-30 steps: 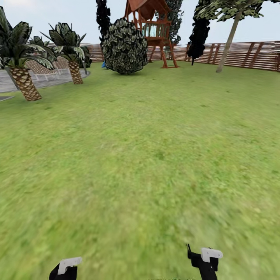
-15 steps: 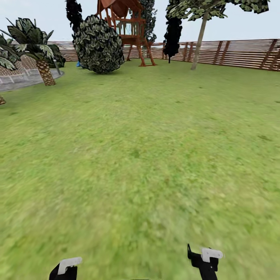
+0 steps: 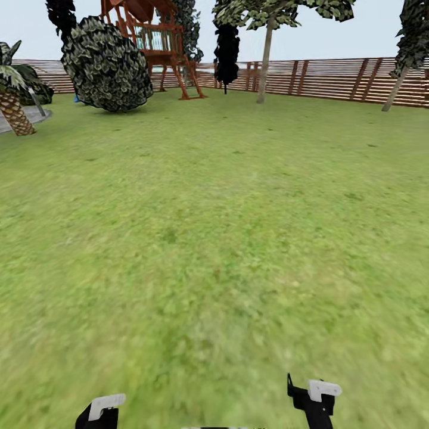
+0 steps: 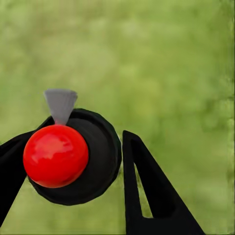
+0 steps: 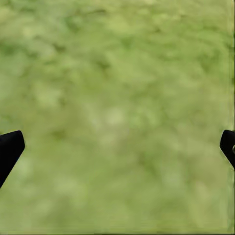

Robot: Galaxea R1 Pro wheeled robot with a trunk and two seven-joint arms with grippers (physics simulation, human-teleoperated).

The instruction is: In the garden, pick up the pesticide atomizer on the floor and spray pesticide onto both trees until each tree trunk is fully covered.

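While closed, left claw point(image 4: 73, 161) around atomizer point(image 4: 73, 156)

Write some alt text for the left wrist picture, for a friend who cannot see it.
A black gripper holds a spray bottle seen from above: a shiny red ball on a round black body, with a small grey nozzle sticking out. Two black fingers flank it, over blurry green grass.
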